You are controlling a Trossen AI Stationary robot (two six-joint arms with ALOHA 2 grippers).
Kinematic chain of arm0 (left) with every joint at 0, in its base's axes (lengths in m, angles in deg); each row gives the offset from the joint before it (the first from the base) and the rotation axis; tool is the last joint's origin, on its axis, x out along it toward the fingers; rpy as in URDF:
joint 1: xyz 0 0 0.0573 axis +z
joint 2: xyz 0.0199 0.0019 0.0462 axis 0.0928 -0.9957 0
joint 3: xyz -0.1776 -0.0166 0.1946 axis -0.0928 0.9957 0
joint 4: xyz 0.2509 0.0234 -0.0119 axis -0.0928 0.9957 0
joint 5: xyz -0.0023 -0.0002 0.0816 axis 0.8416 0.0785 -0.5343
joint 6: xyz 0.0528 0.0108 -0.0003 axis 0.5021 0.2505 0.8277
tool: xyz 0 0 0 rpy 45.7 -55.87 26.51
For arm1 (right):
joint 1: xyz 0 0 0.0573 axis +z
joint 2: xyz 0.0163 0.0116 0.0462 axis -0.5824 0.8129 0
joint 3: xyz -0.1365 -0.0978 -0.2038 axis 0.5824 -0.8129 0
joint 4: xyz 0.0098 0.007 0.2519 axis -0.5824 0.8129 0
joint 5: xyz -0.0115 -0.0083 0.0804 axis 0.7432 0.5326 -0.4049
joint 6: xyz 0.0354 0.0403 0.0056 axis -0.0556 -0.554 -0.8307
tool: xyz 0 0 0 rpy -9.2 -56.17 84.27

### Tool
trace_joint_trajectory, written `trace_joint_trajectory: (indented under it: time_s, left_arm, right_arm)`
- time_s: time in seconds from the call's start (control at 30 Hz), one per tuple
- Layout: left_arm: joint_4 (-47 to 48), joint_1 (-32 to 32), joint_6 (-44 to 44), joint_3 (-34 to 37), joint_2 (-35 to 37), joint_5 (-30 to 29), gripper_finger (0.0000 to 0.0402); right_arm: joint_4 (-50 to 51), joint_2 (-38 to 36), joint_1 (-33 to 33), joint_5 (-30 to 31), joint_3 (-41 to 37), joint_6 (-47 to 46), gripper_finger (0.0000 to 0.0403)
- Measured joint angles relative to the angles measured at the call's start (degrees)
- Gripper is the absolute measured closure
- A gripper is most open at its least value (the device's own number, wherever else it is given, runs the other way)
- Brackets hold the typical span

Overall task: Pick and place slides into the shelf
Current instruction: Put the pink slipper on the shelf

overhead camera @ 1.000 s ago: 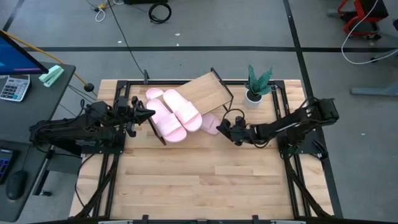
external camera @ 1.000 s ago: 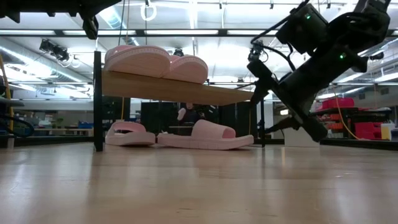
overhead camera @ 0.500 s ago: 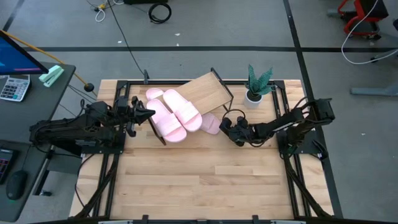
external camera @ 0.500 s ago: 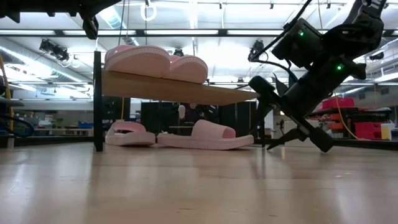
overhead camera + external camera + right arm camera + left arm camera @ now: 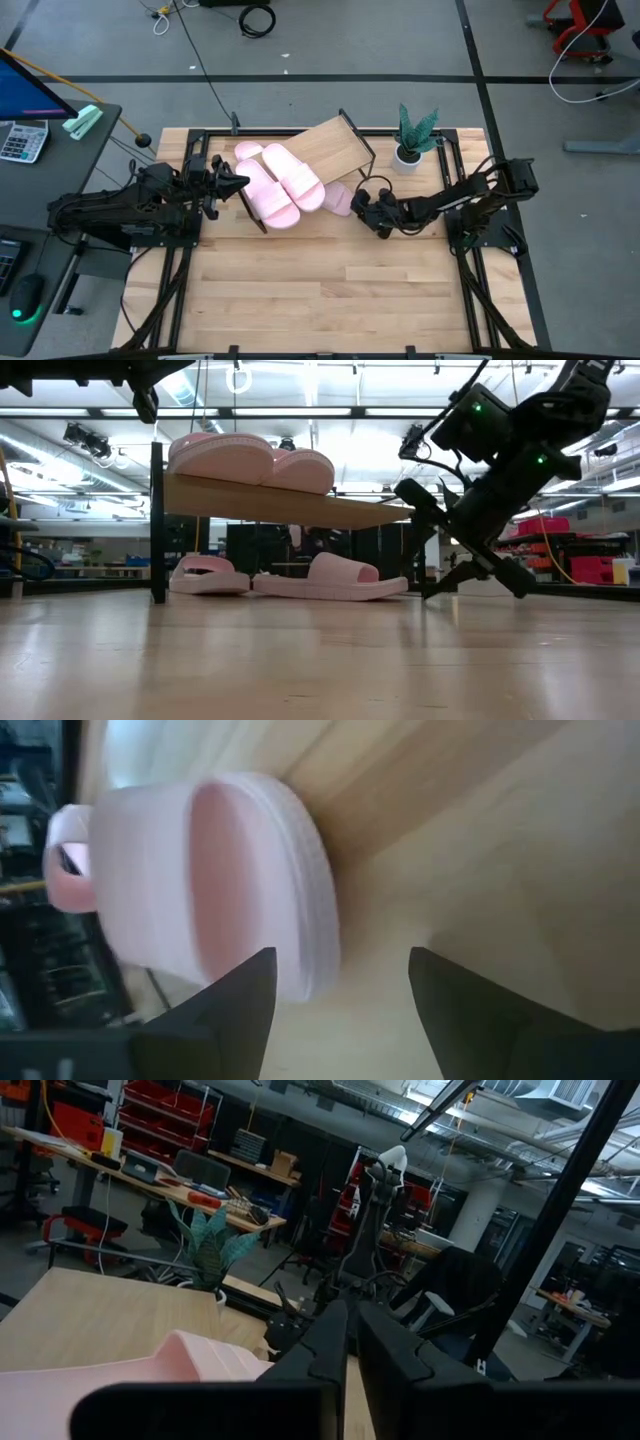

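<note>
Two pale pink slides (image 5: 280, 183) lie side by side on the left half of the slanted wood shelf (image 5: 335, 150), also seen from the low view (image 5: 250, 460). Two more slides rest flat on the table under the shelf, one (image 5: 208, 575) to the left, one (image 5: 335, 577) to the right. My right gripper (image 5: 360, 204) is open, low over the table, its fingers pointing at the end of that right-hand slide (image 5: 230, 890) without touching it. My left gripper (image 5: 238, 183) is shut and hovers by the shelf's left end, above the slides there (image 5: 180, 1370).
A small potted plant (image 5: 415, 135) stands near the table's far right corner, just behind the right arm. Black frame rails (image 5: 470, 290) run along both table sides. The near half of the wooden tabletop (image 5: 320, 290) is bare wood.
My right gripper has sunk toward the table and crept toward the table's left, closer to the slide under the shelf. Its fingers have tipped to point more steeply down. The slides and shelf have stayed put.
</note>
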Motion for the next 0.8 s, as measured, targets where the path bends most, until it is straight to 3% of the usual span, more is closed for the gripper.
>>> trace_joint_trajectory:
  time_s: [0.33,0.8]
  left_arm:
    - [-0.13,0.01,0.11,-0.02,-0.02,0.0,0.0396]
    - [-0.13,-0.01,0.09,-0.02,-0.04,0.0,0.038]
  right_arm:
    - [4.28,-0.02,-0.57,-1.13,0.7,-3.67,0.0174]
    - [1.99,0.03,-1.64,-1.73,0.53,-2.09,0.0175]
